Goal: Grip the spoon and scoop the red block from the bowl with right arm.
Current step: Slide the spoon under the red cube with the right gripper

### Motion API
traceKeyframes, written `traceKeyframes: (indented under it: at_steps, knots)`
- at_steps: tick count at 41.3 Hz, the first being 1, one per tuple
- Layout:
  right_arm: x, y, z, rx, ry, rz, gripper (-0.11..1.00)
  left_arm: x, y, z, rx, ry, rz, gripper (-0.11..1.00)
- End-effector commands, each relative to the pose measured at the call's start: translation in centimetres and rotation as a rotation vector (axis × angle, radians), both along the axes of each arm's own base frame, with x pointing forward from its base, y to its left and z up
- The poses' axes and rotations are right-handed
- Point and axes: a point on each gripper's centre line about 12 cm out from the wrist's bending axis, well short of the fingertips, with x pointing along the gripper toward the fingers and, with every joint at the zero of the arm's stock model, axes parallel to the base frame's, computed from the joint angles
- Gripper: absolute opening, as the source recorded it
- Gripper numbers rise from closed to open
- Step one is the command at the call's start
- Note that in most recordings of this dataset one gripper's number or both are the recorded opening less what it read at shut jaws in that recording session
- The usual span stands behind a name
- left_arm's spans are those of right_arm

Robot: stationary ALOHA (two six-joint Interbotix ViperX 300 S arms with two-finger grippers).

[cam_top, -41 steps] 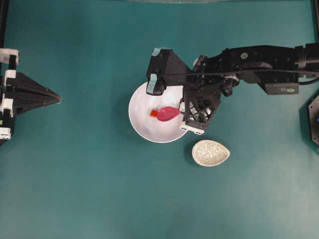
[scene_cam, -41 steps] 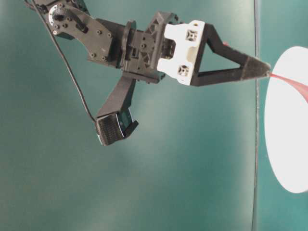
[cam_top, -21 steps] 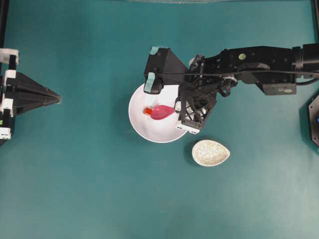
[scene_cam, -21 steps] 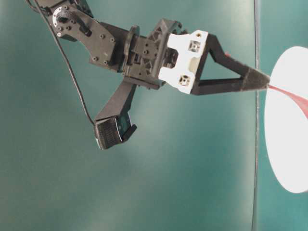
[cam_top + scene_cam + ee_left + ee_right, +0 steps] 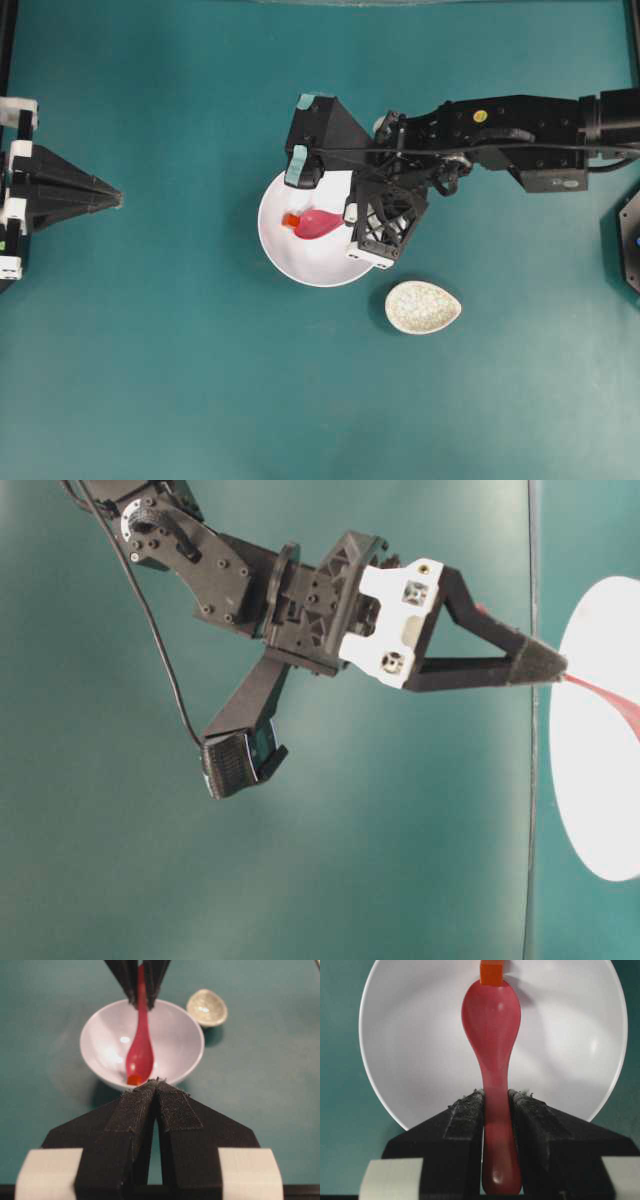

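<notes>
Right wrist view — spoon [image 5: 491,1025] tip touching red block [image 5: 491,973].

The tiny red-orange cube [image 5: 492,972] is cut off by the top edge of the right wrist view. At table level, the large white round bowl [image 5: 590,740] runs past the right edge. From overhead, the black right arm [image 5: 500,125] hides the glossy pink-red spoon's [image 5: 318,223] handle.

Pink-red spoon [image 5: 491,1025] in white bowl [image 5: 410,1035], red block [image 5: 491,974] at its tip
</notes>
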Motion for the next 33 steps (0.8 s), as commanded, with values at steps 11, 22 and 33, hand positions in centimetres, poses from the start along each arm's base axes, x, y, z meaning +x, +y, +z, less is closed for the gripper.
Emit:
traceKeyframes:
  at_steps: [11, 22, 33]
  knots:
    - [0.7, -0.1, 1.1, -0.008, -0.057, -0.003, 0.24, 0.4, 0.0, 1.1, 0.002, -0.025, -0.002, -0.01]
    - [0.5, 0.0, 0.8, -0.007, -0.050, -0.005, 0.24, 0.4, 0.0, 1.1, 0.000, -0.025, -0.001, -0.01]
    - [0.2, 0.0, 0.3, -0.006, -0.037, -0.005, 0.24, 0.4, 0.0, 1.0, 0.000, -0.023, -0.001, -0.01]
